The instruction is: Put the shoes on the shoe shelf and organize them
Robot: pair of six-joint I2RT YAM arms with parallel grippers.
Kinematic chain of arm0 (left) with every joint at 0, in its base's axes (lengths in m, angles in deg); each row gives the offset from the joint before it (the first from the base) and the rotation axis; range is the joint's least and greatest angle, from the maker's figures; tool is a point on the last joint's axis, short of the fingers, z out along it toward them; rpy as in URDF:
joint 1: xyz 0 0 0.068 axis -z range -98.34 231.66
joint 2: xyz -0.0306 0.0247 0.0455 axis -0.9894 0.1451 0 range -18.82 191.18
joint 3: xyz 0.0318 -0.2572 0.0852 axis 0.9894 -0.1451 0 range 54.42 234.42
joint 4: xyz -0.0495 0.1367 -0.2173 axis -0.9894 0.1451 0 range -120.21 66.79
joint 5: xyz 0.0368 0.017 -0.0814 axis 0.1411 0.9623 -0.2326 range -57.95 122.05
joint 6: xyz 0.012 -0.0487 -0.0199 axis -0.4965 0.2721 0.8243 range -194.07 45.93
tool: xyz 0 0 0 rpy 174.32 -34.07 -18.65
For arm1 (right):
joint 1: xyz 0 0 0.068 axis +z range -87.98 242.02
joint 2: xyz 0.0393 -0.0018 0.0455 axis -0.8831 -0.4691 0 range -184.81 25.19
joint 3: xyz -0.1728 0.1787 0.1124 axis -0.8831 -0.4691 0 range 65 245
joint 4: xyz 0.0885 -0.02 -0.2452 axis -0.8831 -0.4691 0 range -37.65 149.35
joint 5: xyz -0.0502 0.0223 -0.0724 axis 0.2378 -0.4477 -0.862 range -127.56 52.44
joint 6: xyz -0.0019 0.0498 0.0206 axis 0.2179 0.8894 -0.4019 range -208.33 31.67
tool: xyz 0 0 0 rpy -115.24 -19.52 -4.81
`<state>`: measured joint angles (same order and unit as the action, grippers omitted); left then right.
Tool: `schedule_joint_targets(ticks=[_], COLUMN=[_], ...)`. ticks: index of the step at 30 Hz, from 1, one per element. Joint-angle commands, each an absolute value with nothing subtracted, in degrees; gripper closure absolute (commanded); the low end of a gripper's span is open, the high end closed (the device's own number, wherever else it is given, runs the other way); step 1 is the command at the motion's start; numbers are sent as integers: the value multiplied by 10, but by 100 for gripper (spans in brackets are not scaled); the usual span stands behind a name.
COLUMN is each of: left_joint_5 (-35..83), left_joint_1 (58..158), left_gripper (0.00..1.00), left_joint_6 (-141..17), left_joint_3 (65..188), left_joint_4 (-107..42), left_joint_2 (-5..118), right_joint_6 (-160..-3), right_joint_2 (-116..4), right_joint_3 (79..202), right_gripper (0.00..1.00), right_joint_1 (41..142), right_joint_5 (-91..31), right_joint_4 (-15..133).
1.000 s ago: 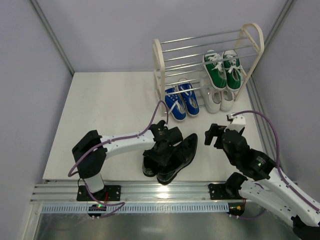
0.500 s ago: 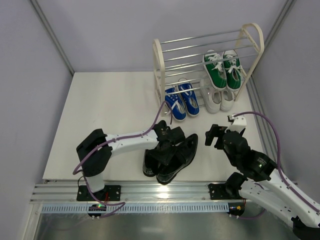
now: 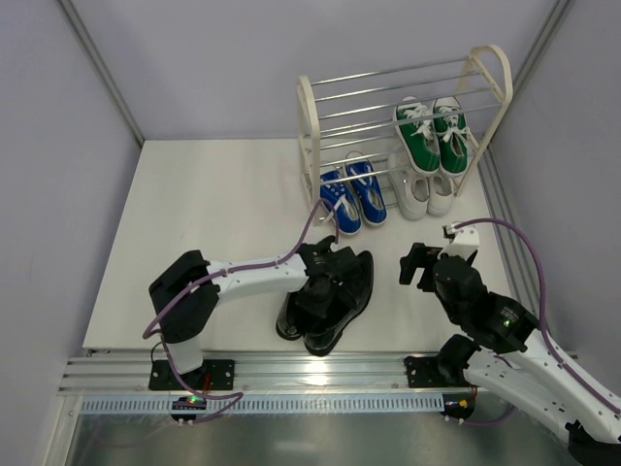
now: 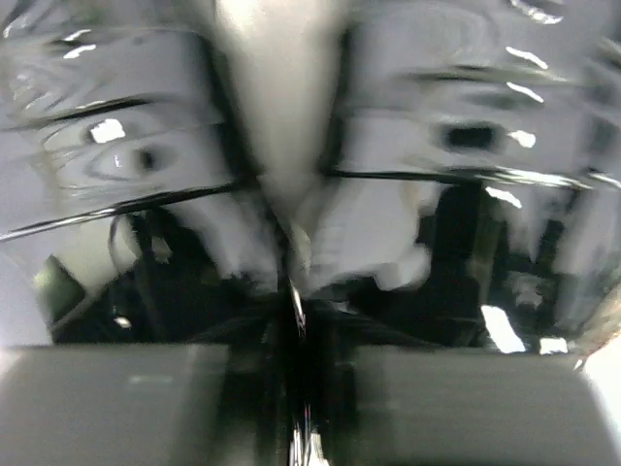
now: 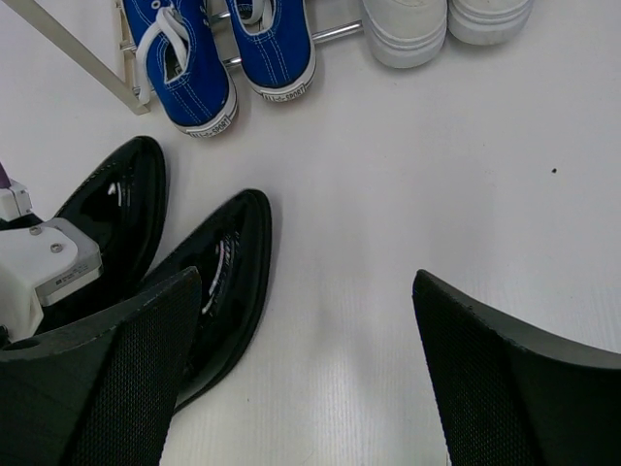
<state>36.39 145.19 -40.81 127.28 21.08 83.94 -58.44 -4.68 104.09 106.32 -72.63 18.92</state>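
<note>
the left gripper [image 3: 325, 291] is sitting down on top of the black shoes [image 3: 357, 277], in front of the shoe shelf [image 3: 307, 126] and toward its left end. its wrist view is smearing into glossy black on both sides of a pale centre seam, so i cannot tell whether the jaws are pinching the leather or only standing narrow over it. the two black shoes are lying side by side and touching. their long axis is running diagonally, with the pointed toes aiming up toward the shoe shelf and the heels aiming away from it.

the right gripper [image 5: 306, 379] is hanging in front of the shoe shelf's right half. its fingers [image 5: 126, 388] are spreading wide with only bare table [image 3: 194, 223] between them, just beside the black pair and not touching it.

on the shoe shelf's lower rods, the blue sneakers [image 3: 351, 197] are resting at the left. they are lying front to back, with their heels pointing out of the shelf toward the black shoes. the white sneakers [image 3: 422, 192] are sitting just beside them at the right of the same tier, heels pointing out too. the green sneakers [image 3: 432, 136] are sitting on the upper tier directly above the white pair, heels pointing the same way.
</note>
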Motion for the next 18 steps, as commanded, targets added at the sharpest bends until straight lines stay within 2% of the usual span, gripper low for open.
schedule_joint_targets(ticks=[1, 5, 13, 18], left_joint_5=[377, 330, 322, 380], left_joint_1=[1449, 1451, 1456, 1460], left_gripper=[100, 100, 100, 100], left_joint_6=[-418, -416, -407, -392], left_joint_3=[1251, 1222, 1177, 1169], left_joint_4=[117, 87, 67, 83], left_joint_2=[861, 840, 735, 737], right_joint_6=[-580, -578, -579, -577], right_joint_2=[-39, -38, -41, -47], right_joint_3=[1042, 1041, 1039, 1038], right_gripper=[10, 10, 10, 10], right_joint_1=[1066, 1066, 1067, 1066], right_joint_5=[-740, -740, -740, -735], right_joint_4=[189, 187, 191, 196])
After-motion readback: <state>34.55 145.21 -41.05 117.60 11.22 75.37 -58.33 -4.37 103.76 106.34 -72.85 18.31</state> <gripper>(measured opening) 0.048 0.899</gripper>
